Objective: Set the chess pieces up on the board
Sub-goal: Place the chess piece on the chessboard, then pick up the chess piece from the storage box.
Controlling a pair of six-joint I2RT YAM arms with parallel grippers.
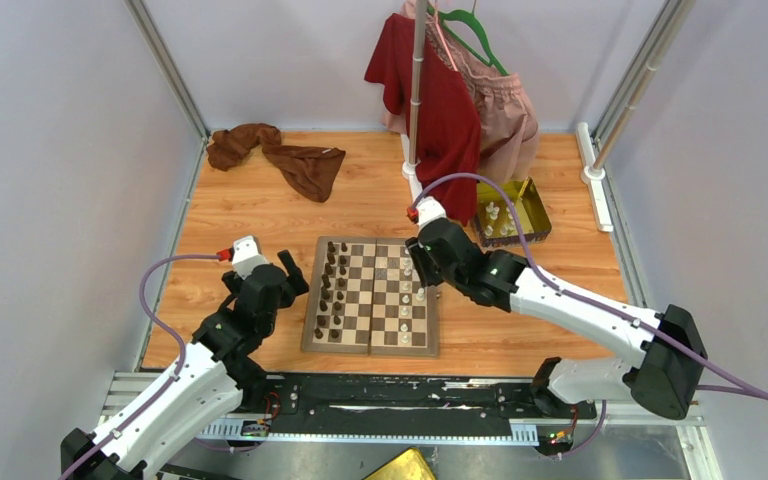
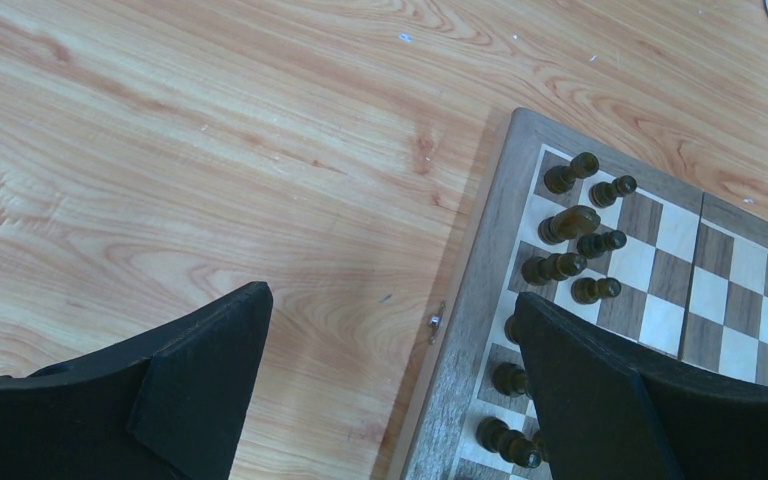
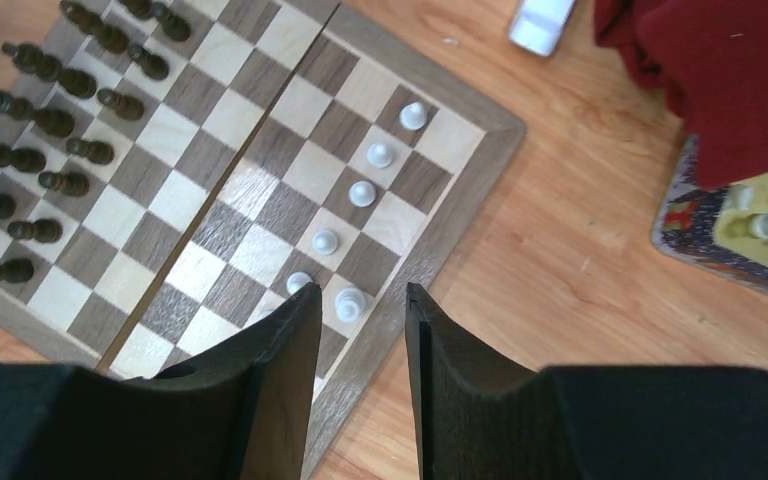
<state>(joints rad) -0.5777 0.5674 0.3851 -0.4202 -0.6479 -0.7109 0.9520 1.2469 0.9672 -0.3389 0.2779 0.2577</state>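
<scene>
Apparently the right pincer (image 3: 362, 293) stands parted above one cream-white piece (image 3: 349, 302).

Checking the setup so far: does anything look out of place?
Yes: some white pieces sit in the gold tray beside the board instead of on it, and a crumpled brown cloth lies on the table's far left.

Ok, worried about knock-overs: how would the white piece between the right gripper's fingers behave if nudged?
The white piece looks small, standing on a narrow base, so a sideways nudge would probably tip it rather than slide it. Its round, turned shape suggests it would roll once down, perhaps into the neighbouring white pieces. It is likely very light.
</scene>
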